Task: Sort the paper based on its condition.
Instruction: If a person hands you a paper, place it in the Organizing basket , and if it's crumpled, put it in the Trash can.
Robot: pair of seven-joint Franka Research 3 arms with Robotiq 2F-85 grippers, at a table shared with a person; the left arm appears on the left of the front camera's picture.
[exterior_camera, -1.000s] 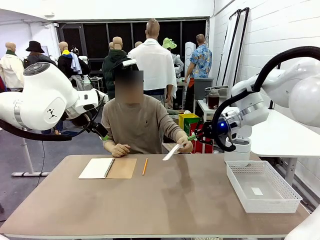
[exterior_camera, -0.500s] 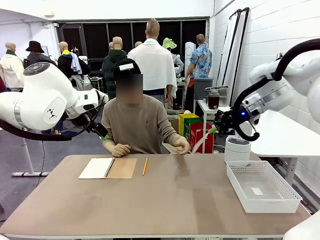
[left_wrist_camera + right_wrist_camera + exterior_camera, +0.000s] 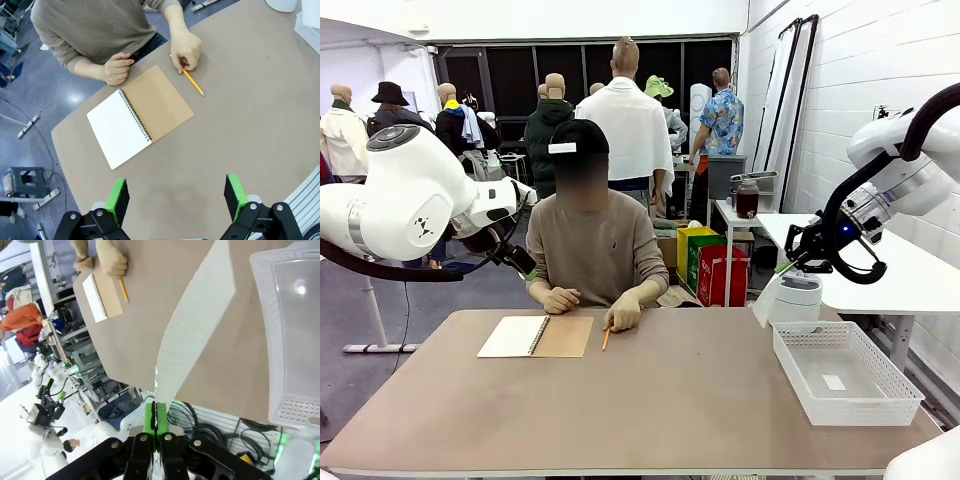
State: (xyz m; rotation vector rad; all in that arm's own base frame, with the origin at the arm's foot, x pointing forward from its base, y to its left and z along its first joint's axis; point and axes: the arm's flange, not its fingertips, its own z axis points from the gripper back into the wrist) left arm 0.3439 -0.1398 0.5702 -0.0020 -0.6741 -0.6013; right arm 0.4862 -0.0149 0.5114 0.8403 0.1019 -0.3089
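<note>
At the left, the left claw [image 3: 176,195] hangs open above the desk [image 3: 670,400], green pads spread wide and holding nothing. That looks like a waiting pose, kept clear of the person's side. Below and ahead of it the notebook [image 3: 140,115] lies opened flat near the far edge, white page up and brown cover folded out beside it. This suits someone about to write or tear out a page.

Just right of the notebook lies the pencil [image 3: 192,82], with the person's hand [image 3: 186,47] resting on its far end, probably to pick it up. The other hand sits as a fist beside the notebook's far corner.

Further right, the paper [image 3: 195,335] is off the desk altogether. The right claw [image 3: 156,420] is closed tight on one narrow edge, so the sheet droops and curves away from the pads. It is carried in the air near the desk's right end, close to the white bin behind the basket, and I judge that is where it is bound. The basket stands at the right edge, with one small white piece inside.
</note>
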